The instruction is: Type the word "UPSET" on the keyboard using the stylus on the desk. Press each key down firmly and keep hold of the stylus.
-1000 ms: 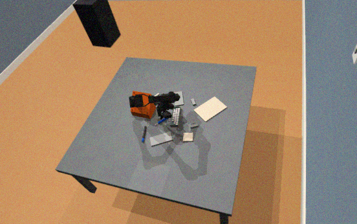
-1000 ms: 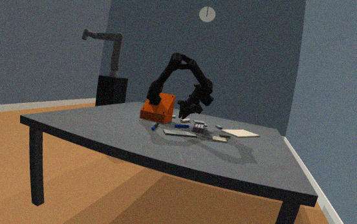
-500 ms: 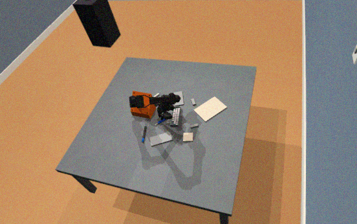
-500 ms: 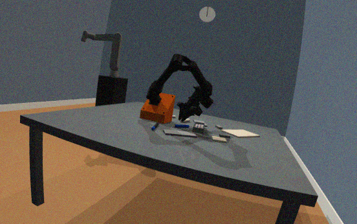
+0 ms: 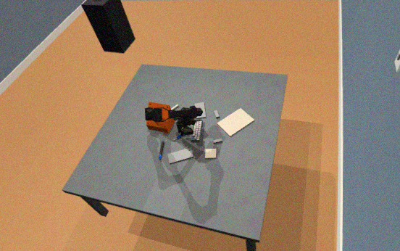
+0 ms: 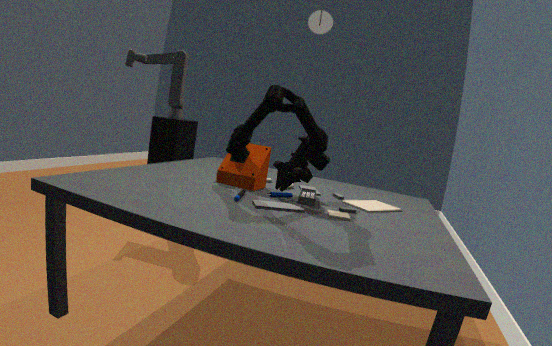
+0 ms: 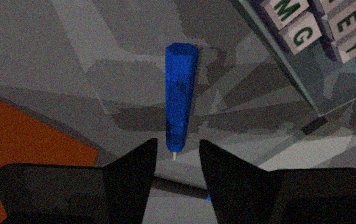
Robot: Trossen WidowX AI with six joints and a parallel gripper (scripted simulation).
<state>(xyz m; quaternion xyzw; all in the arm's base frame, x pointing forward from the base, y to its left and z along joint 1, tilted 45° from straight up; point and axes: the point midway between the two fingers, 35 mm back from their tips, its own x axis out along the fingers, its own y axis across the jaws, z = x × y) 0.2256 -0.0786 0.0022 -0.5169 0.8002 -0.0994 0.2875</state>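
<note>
The blue stylus [image 5: 179,136] [image 6: 281,194] [image 7: 179,95] lies on the desk. In the wrist view it points down the picture, its thin pale tip just beyond the fingertips and between their lines. My gripper [image 6: 283,188] [image 7: 178,144] is partly open and empty, low over the stylus's tip end. The fingers stand on either side of the stylus's line with a gap on both sides. The keyboard [image 5: 197,130] [image 6: 307,194] [image 7: 302,36] lies beside the stylus, at the upper right of the wrist view, where keys M, G and E can be read. Its other keys are cut off there.
A dark pen with a blue end [image 5: 161,149] [image 6: 240,195] lies near the orange base [image 5: 159,125] [image 6: 242,179] [image 7: 40,142]. A grey slab [image 5: 180,156] [image 6: 277,205], a small cream block [image 5: 210,153] [image 6: 338,214] and a large cream board [image 5: 235,122] [image 6: 374,205] lie around the keyboard.
</note>
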